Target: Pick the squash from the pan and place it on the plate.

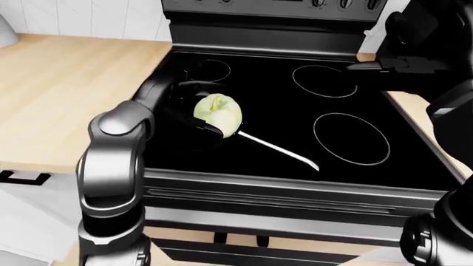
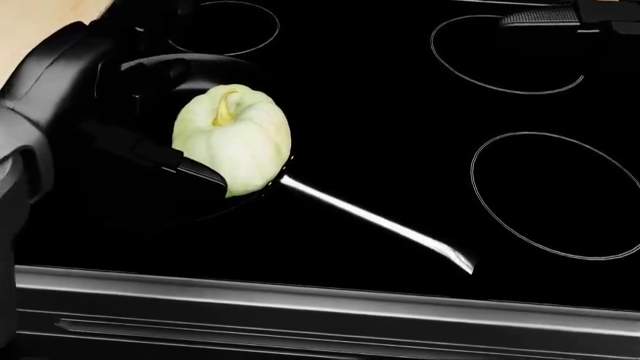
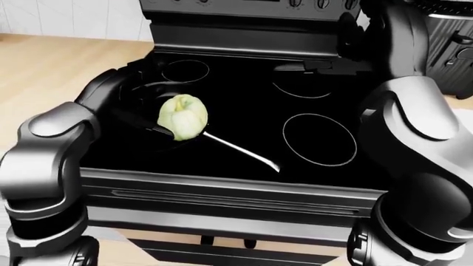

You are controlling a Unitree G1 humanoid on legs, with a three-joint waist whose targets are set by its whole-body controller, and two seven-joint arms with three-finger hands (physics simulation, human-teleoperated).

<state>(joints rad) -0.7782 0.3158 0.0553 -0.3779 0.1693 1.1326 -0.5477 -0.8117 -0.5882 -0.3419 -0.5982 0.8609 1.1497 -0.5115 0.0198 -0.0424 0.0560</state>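
Pale green squash (image 2: 233,139) sits at the pan (image 3: 148,91) rim, where the steel handle (image 2: 375,221) begins. Pan body black on black stove (image 1: 347,160); outline barely traceable. Left hand (image 2: 150,154): one dark finger (image 2: 200,174) lies against the squash's lower left, other fingers lost in black; closure cannot be judged. Right hand (image 1: 373,67) over the upper-right burner, mostly cut off, state unclear.

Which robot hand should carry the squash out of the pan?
Left. The left hand already has fingers against the squash in the pan, while the right hand hovers over the stove's far burner.
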